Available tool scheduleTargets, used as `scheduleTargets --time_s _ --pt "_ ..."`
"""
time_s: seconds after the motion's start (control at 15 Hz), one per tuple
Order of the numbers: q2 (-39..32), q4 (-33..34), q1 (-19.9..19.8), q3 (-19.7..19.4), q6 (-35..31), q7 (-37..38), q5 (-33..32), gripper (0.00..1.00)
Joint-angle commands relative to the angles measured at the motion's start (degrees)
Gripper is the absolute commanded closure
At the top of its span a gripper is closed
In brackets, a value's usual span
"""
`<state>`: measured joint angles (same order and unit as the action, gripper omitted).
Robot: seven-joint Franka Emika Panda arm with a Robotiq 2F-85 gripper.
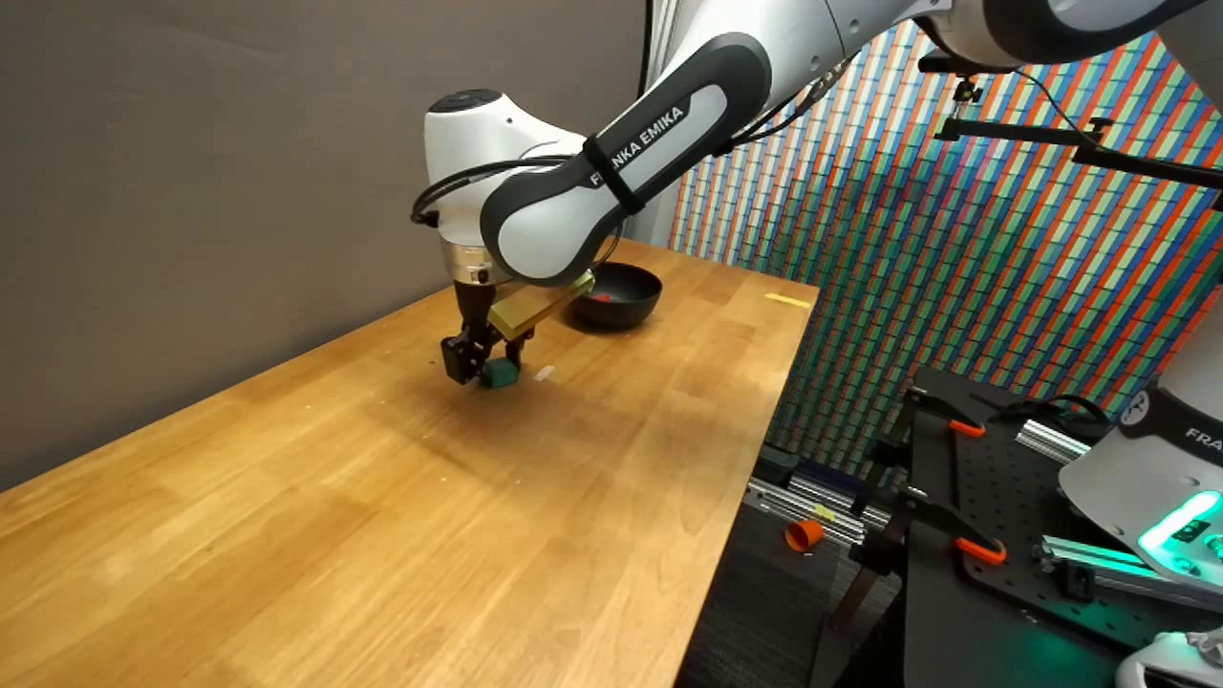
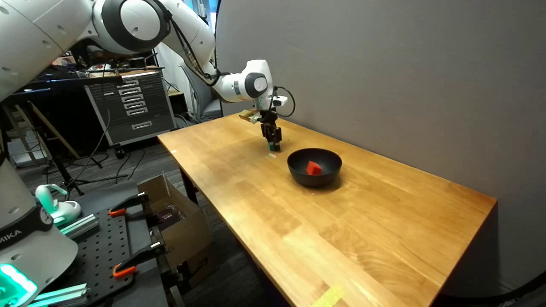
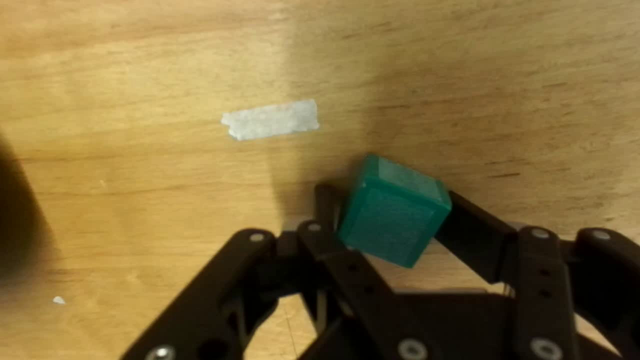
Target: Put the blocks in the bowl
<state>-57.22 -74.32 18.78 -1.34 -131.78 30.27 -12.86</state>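
The black bowl [image 1: 631, 311] stands on the wooden table and also shows in an exterior view [image 2: 313, 181]. The red-orange block [image 2: 313, 168] lies inside it, tilted; only a bit of that block [image 1: 602, 297] shows in an exterior view. My gripper [image 3: 390, 202] points down with its fingers on both sides of the green block [image 3: 392, 215], closing on it. The block sits askew between the fingertips. In both exterior views the gripper [image 1: 491, 359] [image 2: 272, 143] and green block [image 1: 500, 374] [image 2: 271, 146] are low, at or just above the table, beside the bowl.
A white tape strip [image 3: 271, 120] lies on the table near the green block. Yellow tape [image 1: 788, 299] marks the table [image 1: 430, 535] near one end. A grey wall [image 2: 384, 85] runs along the table's long side. A dark blurred shape [image 3: 17, 225] fills the wrist view's left edge.
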Motion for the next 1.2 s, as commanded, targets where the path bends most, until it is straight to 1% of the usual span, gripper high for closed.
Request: scheduleTargets --time_s 0.0,0.07,0.13,0.4,0.6,0.87,1.13 --pt "0.1 2.0 0.9 -1.9 1.5 -0.8 1.1 0.73" --pt "1.2 1.2 1.2 -2.5 1.6 -0.4 0.6 0.8" --pt "3.2 -0.5 1.6 -3.8 1.6 0.4 -0.2 0.82" --pt "10.0 -5.2 3.0 -10.3 1.7 3.9 -4.0 0.83" --pt "13.9 -7.3 3.2 -13.9 1.8 7.2 -8.1 0.83" --pt "18.7 -12.8 1.6 -15.7 1.6 11.7 -11.5 0.83" --pt "21.6 -19.6 -0.4 -14.9 0.5 14.9 -12.3 0.83"
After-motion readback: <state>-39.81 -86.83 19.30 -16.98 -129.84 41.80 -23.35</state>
